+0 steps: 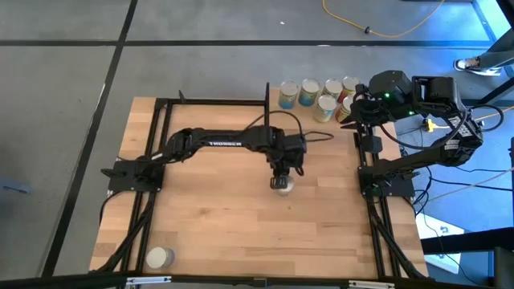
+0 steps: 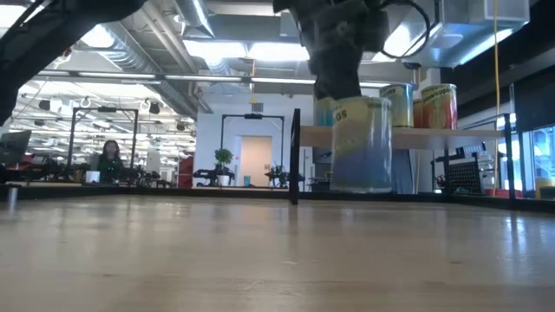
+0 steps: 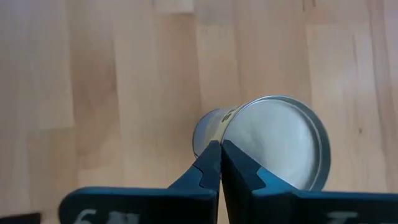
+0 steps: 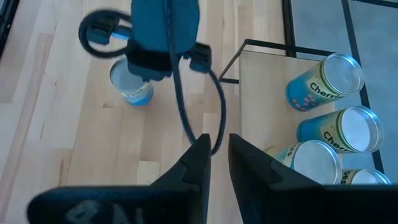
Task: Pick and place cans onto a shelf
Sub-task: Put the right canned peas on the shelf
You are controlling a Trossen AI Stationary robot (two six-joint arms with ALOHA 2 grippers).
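Fingers of the left gripper (image 3: 219,163) were shut on a can's rim, w/ the can (image 3: 273,140) hanging from their tips, clear of the table. Right gripper (image 4: 215,155) hovered by the shelf (image 4: 261,106), fingers slightly apart, holding nothing. Risk: closed tips could let the can fall, since they hold it only by the rim.

Overhead camera looks straight down on the table (image 1: 241,217); a low one looks level across it; both wrist cameras, near, share the mid-table can (image 3: 273,146).
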